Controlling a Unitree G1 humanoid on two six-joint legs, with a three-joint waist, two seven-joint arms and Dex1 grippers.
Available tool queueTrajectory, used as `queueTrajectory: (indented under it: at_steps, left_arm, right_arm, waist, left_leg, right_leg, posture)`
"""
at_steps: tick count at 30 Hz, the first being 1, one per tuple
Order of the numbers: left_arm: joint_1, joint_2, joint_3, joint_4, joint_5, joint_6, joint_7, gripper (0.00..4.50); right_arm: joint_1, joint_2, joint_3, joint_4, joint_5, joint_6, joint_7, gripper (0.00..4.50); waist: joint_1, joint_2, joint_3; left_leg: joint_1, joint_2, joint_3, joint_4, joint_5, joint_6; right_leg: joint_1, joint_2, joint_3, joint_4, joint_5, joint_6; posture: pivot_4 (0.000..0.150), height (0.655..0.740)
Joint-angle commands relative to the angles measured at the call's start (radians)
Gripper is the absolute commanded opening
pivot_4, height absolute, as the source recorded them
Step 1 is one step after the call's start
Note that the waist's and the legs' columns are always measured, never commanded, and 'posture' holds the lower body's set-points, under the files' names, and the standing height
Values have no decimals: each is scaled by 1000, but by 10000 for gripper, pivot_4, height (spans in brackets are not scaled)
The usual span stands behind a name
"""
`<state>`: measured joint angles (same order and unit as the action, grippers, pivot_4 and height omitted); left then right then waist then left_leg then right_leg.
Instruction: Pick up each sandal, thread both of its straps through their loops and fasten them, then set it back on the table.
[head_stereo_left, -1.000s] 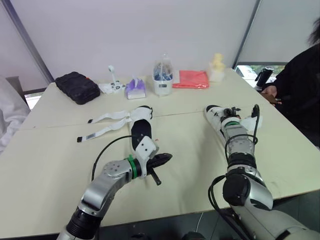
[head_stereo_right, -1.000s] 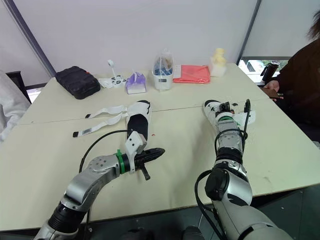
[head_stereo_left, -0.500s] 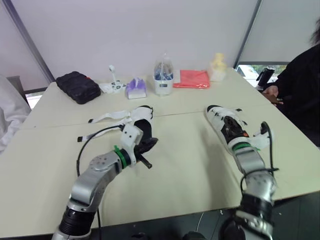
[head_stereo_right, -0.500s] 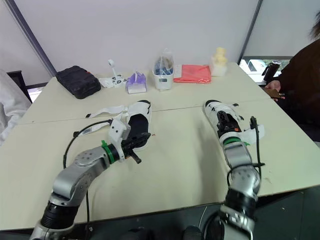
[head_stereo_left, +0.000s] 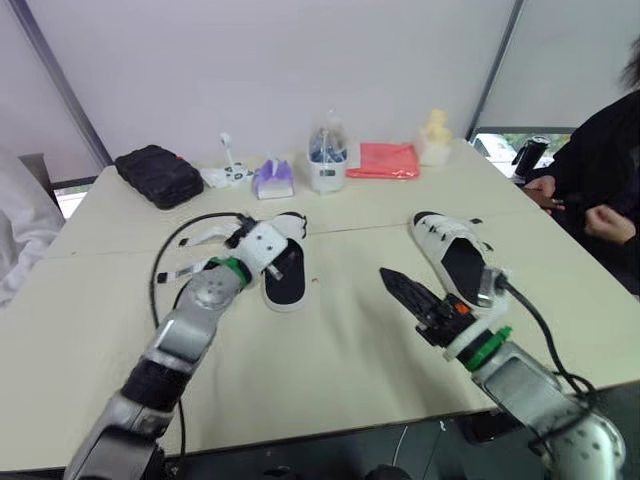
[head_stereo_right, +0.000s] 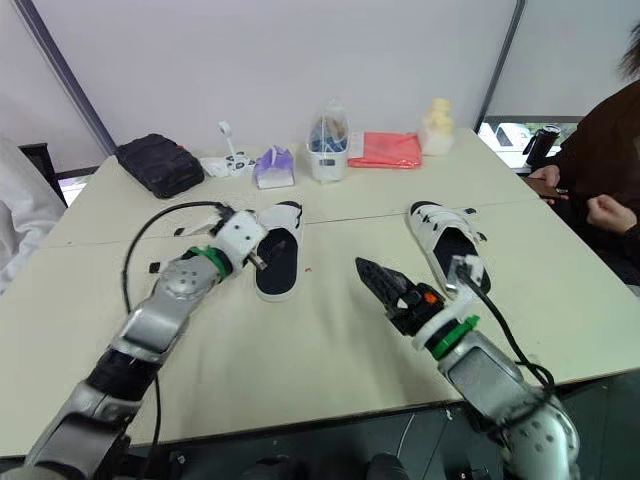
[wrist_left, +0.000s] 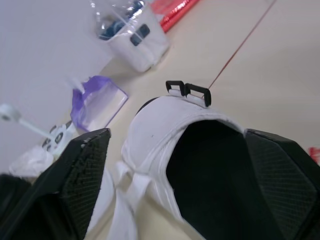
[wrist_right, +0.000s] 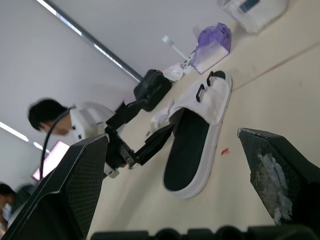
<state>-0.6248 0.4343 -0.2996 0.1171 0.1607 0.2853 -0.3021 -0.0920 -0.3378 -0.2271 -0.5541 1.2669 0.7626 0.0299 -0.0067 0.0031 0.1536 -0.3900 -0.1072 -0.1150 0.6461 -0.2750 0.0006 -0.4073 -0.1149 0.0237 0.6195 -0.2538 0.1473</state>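
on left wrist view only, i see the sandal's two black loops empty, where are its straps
Observer: The straps lie loose on the table, out to the robot's left of the sandal.
Operator: and the other arm
Observer: The right end effector is open over the table between the two sandals, holding nothing.
Operator: what's left after this one
Observer: The other sandal lies on the table at the robot's right, apart from the right end effector.

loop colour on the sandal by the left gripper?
Black loops on the white sandal; clearest in left wrist view.
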Motion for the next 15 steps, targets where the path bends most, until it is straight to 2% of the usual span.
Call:
queueTrajectory:
  at_steps: [1, 6, 9, 12, 15]
  left_arm:
    - [-121, -25, -33, 237, 120, -120, 96, 44491]
    - [-355, -111, -118, 692, 246, -278, 201, 44491]
    - [-474, -185, -131, 925, 272, -347, 238, 44491]
    - [-541, -222, -145, 1074, 312, -396, 282, 35878]
    - [-565, -235, -155, 1151, 341, -404, 309, 21198]
  right_arm:
    - [-41, -18, 35, 51, -139, -70, 81, 45000]
    - [-85, 6, 52, 111, -252, -144, 129, 45000]
    - [-87, 31, 55, 131, -295, -174, 136, 45000]
    - [-89, 54, 59, 135, -324, -191, 135, 45000]
    - [-82, 63, 54, 123, -342, -197, 132, 45000]
  waist:
    - [2, -1, 1]
    - [16, -4, 3]
    - [22, -8, 5]
    - [19, -10, 6]
    - [13, -11, 7]
  left_leg:
    - [-1, 0, 0, 0, 0, 0]
    - [-2, -1, 1, 1, 3, -6]
    - [-2, -1, 1, 1, 3, -5]
    - [-3, -1, 1, 1, 3, -5]
    - [-3, -1, 2, 1, 3, -5]
  right_leg:
    - [-1, 0, 0, 0, 0, 0]
    - [-2, -1, 0, 0, 0, 0]
    - [-2, -1, -1, -1, 0, 0]
    - [-2, -1, -1, -1, 0, 1]
    - [-3, -1, -1, 0, 0, 1]
  posture:
    - [1500, 7400]
    - [1500, 7400]
    - [1500, 7400]
    - [1500, 7400]
    - [1500, 7400]
